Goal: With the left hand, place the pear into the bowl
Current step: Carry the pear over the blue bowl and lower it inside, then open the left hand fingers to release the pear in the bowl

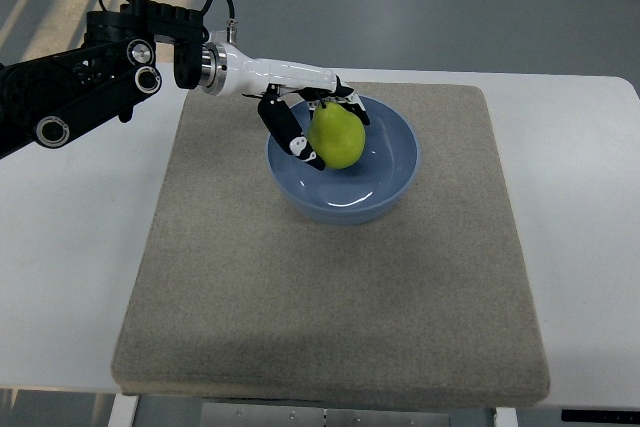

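One arm is working: the left hand (318,127) is reaching in from the left with its fingers (296,139) clamped on the pear (337,136), holding it over the far part of the blue bowl (395,172). Release looks like the step in hand, calling next for the fingers to be opening and the hand lifting clear without dragging the fruit out. Everything is sitting on a beige mat (330,297) covering a white worktop (590,247), with grey floor showing beyond.

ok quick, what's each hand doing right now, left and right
Left hand: closed on the yellow-green pear, held over the round blue bowl.
Right hand: not in view.
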### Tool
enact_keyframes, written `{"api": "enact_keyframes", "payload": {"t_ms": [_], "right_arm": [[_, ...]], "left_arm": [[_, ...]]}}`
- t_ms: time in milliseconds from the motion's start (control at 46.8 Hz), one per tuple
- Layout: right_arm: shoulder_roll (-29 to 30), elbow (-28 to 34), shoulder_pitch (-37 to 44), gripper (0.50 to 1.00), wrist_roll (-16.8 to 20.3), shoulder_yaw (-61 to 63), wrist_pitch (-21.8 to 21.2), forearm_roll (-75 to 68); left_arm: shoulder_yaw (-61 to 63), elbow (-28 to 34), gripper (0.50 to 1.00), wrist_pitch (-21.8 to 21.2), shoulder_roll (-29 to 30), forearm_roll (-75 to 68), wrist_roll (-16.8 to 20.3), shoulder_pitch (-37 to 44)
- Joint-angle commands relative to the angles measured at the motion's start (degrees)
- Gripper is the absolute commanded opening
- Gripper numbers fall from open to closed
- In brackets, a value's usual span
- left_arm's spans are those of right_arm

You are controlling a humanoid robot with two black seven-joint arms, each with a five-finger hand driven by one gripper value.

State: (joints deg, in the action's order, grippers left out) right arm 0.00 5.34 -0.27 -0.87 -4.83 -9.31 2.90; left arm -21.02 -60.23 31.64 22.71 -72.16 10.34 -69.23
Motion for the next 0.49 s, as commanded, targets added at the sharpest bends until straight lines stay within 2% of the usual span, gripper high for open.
{"api": "enact_keyframes", "payload": {"t_ms": [0, 64, 235, 256, 321, 470], "right_arm": [[0.00, 0.02, 0.00, 0.926, 0.00, 0.00, 0.00, 0.00], [0.00, -0.07, 0.00, 0.926, 0.00, 0.00, 0.00, 0.00], [0.00, -0.07, 0.00, 0.926, 0.00, 0.00, 0.00, 0.00], [0.00, 0.02, 0.00, 0.926, 0.00, 0.00, 0.00, 0.00], [0.00, 0.02, 0.00, 0.926, 0.00, 0.00, 0.00, 0.00], [0.00, -0.07, 0.00, 0.926, 0.00, 0.00, 0.00, 0.00]], "left_arm": [[0.28, 0.02, 0.563, -0.18, -0.04, 0.00, -0.06, -0.02], [0.72, 0.02, 0.636, -0.27, -0.04, 0.00, -0.06, 0.06], [1.95, 0.02, 0.662, -0.27, -0.04, 0.00, 0.03, -0.02], [1.95, 0.02, 0.679, -0.27, -0.04, 0.00, -0.06, -0.02], [1.95, 0.02, 0.786, -0.27, -0.04, 0.00, 0.03, -0.02], [1.95, 0.02, 0.878, -0.18, 0.23, 0.00, 0.03, -0.02]]}}
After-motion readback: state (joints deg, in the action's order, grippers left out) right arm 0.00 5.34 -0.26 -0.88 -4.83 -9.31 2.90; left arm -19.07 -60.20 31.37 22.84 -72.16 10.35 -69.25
